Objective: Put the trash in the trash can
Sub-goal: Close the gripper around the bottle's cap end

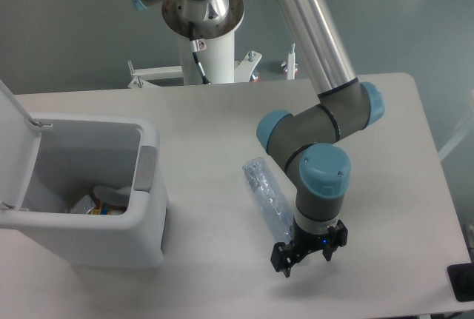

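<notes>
While I am hanging low over the surface, my fingers are open by the near end of the crushed bottle; they are not gripping it. It is lying flat, running far-left to near-right. The trash can is standing at the left, lid open, well apart from it.

Open tabletop between bottle and trash can, lid raised, mouth unobstructed, arm overhanging bottle's right side
</notes>
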`<state>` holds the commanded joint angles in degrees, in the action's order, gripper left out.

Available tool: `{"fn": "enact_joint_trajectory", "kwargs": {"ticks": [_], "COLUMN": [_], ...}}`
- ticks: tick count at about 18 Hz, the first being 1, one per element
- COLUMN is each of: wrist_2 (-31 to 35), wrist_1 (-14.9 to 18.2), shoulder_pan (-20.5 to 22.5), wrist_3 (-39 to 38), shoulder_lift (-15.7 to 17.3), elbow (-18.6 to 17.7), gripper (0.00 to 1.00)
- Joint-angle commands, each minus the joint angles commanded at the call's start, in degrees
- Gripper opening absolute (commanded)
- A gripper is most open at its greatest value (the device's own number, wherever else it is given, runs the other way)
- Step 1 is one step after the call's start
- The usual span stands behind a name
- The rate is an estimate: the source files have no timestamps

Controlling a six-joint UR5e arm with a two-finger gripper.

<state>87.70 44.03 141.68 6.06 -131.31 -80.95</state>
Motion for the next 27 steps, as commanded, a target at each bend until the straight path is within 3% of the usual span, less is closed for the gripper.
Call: {"fn": "enact_joint_trajectory", "kwargs": {"ticks": [5, 15, 20, 22, 23, 24, 27], "wrist_2": [2.8, 2.9, 3.8, 4.1, 4.1, 4.1, 4.1], "wrist_1": [0.2, 0.1, 0.2, 0.2, 0.2, 0.2, 0.2], "shoulder_pan": [-1.5, -2.3, -2.3, -2.3, -2.3, -2.3, -2.3], "wrist_3": [-0.2, 0.0, 0.2, 0.2, 0.2, 0.2, 0.2], "shoulder_lift": [-0.4, 0.3, 0.4, 0.4, 0.4, 0.4, 0.4], "elbow": [-0.7, -2.1, -2.1, -2.0, -2.1, -2.0, -1.9], "gripper": [0.98, 0.63, 0.6, 0.5, 0.36, 0.31, 0.3]}}
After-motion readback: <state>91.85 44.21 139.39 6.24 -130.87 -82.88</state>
